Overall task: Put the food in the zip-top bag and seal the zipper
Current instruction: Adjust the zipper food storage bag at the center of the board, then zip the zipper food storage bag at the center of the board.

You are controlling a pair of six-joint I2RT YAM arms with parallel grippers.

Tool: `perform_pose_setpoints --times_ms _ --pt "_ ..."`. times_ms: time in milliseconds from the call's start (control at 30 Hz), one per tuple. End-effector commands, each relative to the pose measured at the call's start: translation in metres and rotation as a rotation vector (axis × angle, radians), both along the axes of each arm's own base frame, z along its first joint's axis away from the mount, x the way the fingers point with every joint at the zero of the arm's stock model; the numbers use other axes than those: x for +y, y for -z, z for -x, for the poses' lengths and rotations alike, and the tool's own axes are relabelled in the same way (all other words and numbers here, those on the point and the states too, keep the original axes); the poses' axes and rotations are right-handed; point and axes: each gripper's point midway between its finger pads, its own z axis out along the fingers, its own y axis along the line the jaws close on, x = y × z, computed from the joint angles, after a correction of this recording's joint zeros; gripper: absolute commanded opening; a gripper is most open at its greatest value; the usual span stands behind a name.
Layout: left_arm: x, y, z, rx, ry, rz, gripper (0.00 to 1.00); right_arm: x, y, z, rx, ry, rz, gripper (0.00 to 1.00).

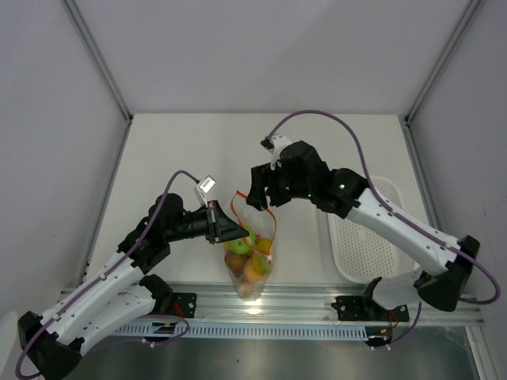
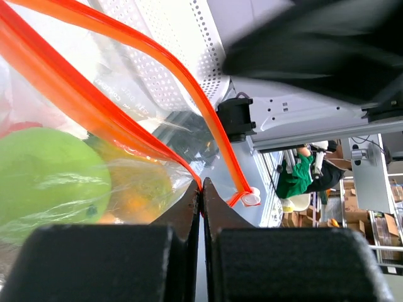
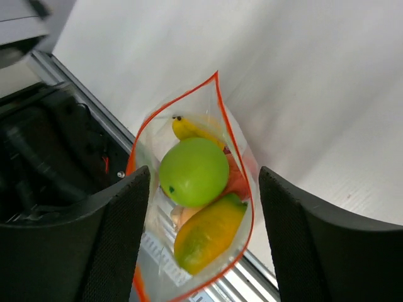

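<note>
The clear zip-top bag (image 1: 250,273) hangs upright at the table's near edge with its mouth open. The food is inside it: a green round fruit (image 3: 194,171), a yellow-orange fruit (image 3: 208,234), a yellow banana (image 3: 187,128) and red pieces (image 3: 237,180). My left gripper (image 1: 236,231) is shut on the orange-red zipper (image 2: 157,148) at the bag's left mouth edge; a white slider tab (image 2: 251,198) sits beside its tips. My right gripper (image 1: 263,195) is open and empty just above the mouth, its fingers (image 3: 119,239) either side of the bag in its wrist view.
The white perforated tray (image 1: 372,245) lies to the right, under my right arm. An aluminium rail (image 1: 333,299) runs along the near edge under the bag. Grey walls enclose the table on three sides.
</note>
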Motion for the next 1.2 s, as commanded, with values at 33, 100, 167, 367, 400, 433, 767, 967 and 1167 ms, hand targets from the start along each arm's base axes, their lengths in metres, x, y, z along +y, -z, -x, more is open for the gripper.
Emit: perform_pose_setpoints --times_ms 33,100,167,367,400,433,767,967,1167 --pt "-0.003 -0.014 -0.007 -0.040 -0.021 0.039 0.01 -0.044 -0.039 0.025 -0.085 0.021 -0.046 0.67" --pt "-0.003 -0.013 -0.008 -0.043 -0.025 0.032 0.01 -0.047 -0.036 0.046 -0.040 -0.041 -0.079 0.64" --pt "-0.003 -0.015 -0.009 -0.048 -0.028 0.030 0.01 -0.054 -0.027 0.069 -0.007 -0.086 -0.093 0.61" --pt "-0.005 -0.018 -0.013 -0.054 -0.030 0.017 0.01 -0.057 -0.007 0.120 0.061 -0.164 -0.061 0.59" --pt "-0.005 -0.017 -0.014 -0.056 -0.032 0.014 0.01 -0.056 0.001 0.132 0.073 -0.192 -0.032 0.59" --pt "-0.005 -0.016 -0.014 -0.053 -0.032 0.012 0.01 -0.055 0.006 0.132 0.070 -0.178 -0.012 0.59" --pt "-0.004 -0.018 -0.013 -0.055 -0.030 0.011 0.01 -0.030 0.024 0.137 0.042 -0.169 0.050 0.55" --pt "-0.003 -0.017 -0.011 -0.052 -0.026 0.006 0.00 -0.028 0.030 0.121 0.005 -0.083 0.111 0.45" --pt "-0.002 -0.015 -0.011 -0.063 -0.026 0.000 0.01 -0.026 0.032 0.113 -0.035 -0.056 0.130 0.16"
